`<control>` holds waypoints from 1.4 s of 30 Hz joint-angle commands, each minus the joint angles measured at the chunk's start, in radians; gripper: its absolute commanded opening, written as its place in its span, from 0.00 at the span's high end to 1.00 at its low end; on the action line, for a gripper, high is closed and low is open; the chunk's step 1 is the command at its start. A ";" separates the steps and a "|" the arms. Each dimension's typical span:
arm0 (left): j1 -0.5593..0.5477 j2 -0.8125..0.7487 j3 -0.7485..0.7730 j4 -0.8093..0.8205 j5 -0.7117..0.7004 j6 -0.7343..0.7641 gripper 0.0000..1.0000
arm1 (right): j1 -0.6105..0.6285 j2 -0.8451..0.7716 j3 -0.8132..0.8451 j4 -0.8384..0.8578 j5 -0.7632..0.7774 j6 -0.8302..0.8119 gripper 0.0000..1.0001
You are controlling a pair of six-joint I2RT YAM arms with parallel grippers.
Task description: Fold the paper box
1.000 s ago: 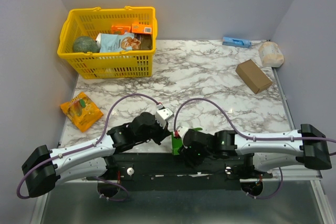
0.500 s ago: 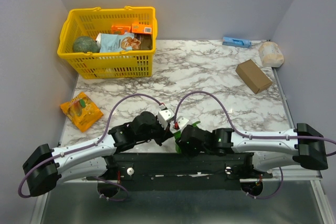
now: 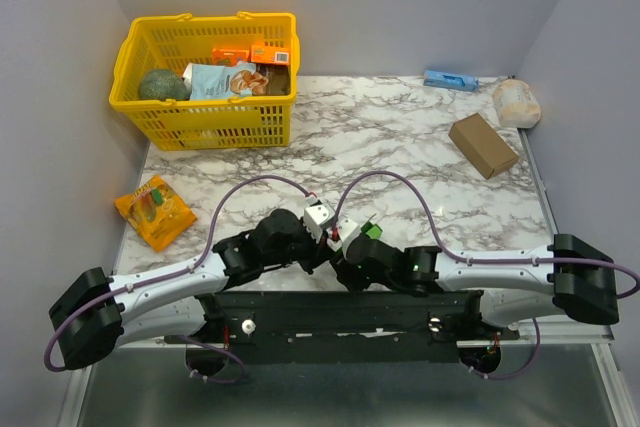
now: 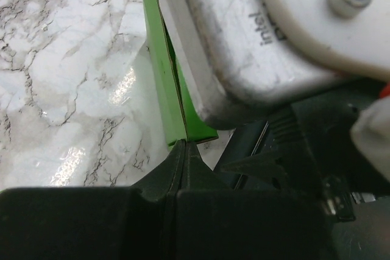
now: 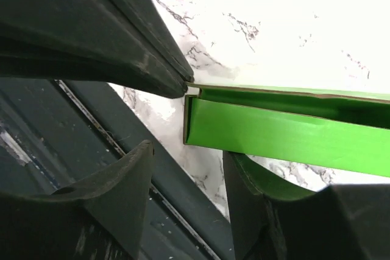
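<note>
Left gripper (image 4: 181, 144) pinches green paper box (image 4: 163, 77)
Right gripper (image 5: 187, 150) stands parted just below its end; white camera housing (image 4: 244, 41) reads "intel".

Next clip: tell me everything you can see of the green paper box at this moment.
The paper box is plain, bright green thin card with brownish cut edges and sharp creases. It is partly opened out, its walls standing apart with the green inside showing between them. It sits near the front edge of the marble table, between the two arms; whether it rests on the marble I cannot tell. The left pincer is shut on one corner. The right pincer is open at that same end, one finger under the card.
</note>
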 commanded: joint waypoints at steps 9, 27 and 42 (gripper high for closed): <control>-0.022 0.038 -0.010 0.100 0.149 0.002 1.00 | -0.057 0.018 -0.032 0.225 0.024 -0.103 0.41; 0.013 -0.018 0.020 -0.100 -0.196 0.014 1.00 | -0.085 -0.370 -0.015 -0.273 0.076 0.537 0.00; 0.013 -0.011 0.023 -0.061 -0.106 0.069 1.00 | -0.241 -0.619 -0.202 -0.306 0.106 1.372 0.00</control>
